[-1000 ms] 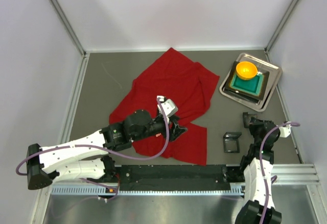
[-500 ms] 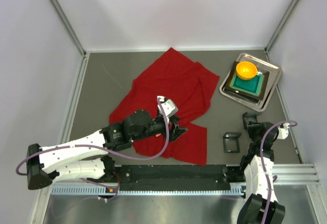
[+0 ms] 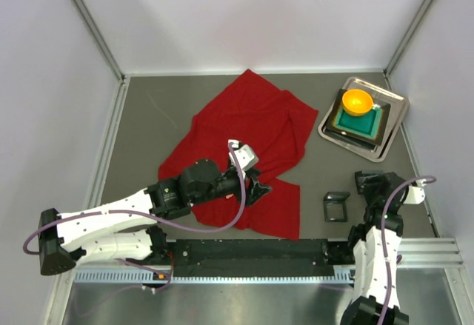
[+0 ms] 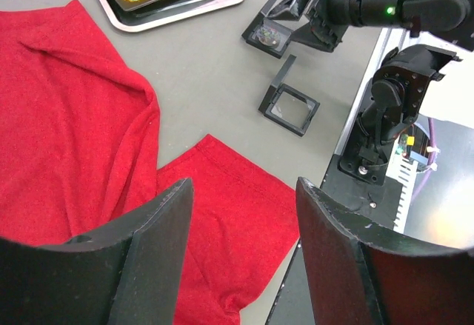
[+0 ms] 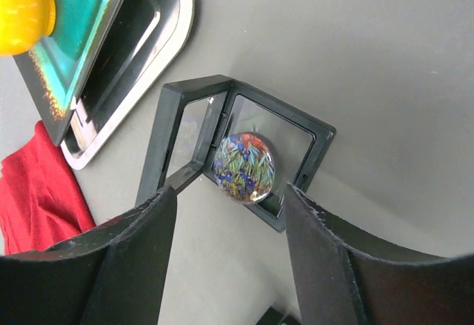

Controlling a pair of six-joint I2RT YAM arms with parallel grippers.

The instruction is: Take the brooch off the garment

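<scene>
1. brooch (image 5: 243, 166): judged to be the pink-orange ornament on the garment, mostly hidden by the left gripper. a round domed disc with a flower print lies inside an open black hinged case (image 5: 285, 112) on the grey table, well apart from the garment (image 3: 252, 118).
2. garment: red shirt spread crumpled across the middle of the table. a bit of a pink-orange ornament shows on the cloth beside the left gripper. the part under the left arm is hidden.
3. right gripper (image 5: 226, 199): jaws apart, holding nothing, poised over the case with the disc framed between its fingers. whether a finger touches the case cannot be told.
4. left gripper (image 4: 243, 192): jaws apart and empty, set low over the near hem of the garment. contact with the cloth cannot be confirmed.
5. a second black case (image 3: 335, 206) stands open and empty, between the garment's near corner and the right arm.
6. step in hand, as a judgement: the brooch is still to be removed, and the right gripper is at the case.
7. next move, as a judgement: the brooch has yet to be taken off the garment, so the arms must work at it there.
</scene>
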